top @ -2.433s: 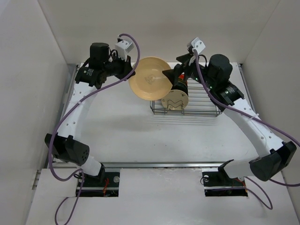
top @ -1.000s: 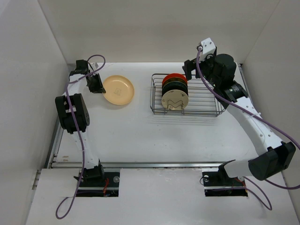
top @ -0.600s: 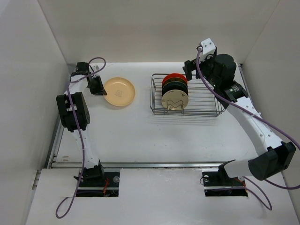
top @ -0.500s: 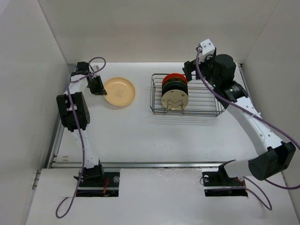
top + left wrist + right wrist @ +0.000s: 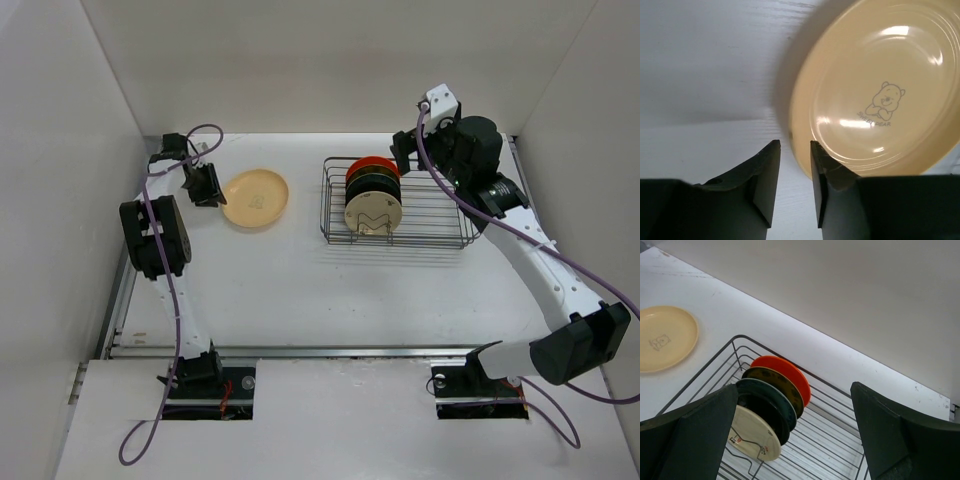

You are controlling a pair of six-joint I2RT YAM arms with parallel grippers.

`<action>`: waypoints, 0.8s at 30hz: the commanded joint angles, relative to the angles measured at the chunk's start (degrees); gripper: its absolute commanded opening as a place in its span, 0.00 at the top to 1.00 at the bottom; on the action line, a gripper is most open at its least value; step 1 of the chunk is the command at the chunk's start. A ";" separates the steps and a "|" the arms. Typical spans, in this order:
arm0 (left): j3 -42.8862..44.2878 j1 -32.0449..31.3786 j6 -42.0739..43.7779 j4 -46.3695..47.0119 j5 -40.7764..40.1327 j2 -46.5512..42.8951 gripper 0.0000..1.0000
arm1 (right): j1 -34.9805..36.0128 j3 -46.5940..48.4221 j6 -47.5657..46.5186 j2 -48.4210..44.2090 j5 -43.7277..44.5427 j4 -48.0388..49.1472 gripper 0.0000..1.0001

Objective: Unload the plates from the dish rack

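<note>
On the table's [image 5: 300,290] left, left gripper [image 5: 792,155] is sitting barely parted, empty, beside the peach plate [image 5: 875,100]; right gripper [image 5: 793,387] is hovering wide-spread, empty, over dish rack's [image 5: 740,337] 5 plates [image 5: 765,396].

The peach plate [image 5: 255,198] is no longer hanging in the air beside the dish rack [image 5: 440,225]; it is now lying flat on the table [image 5: 300,290] at the rack's 9 o'clock. Our left gripper [image 5: 795,150] is sitting just off the plate's rim, fingers slightly parted and gripping nothing. Our right gripper [image 5: 402,152] is hovering farther back, toward the rack's 12 o'clock edge.
</note>
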 commanded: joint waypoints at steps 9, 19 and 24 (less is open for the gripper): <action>2.32 2.13 2.69 -3.40 0.85 -5.28 0.31 | -0.27 -3.11 -12.25 -2.67 0.05 -1.88 0.00; 6.47 -1.46 20.25 -7.00 8.17 -19.85 0.11 | -0.27 -8.57 -26.34 -3.91 -3.45 -6.28 0.00; -1.44 -6.74 24.58 -1.13 1.31 -29.53 0.10 | -0.27 -10.59 -33.03 -4.43 -13.46 -8.48 0.01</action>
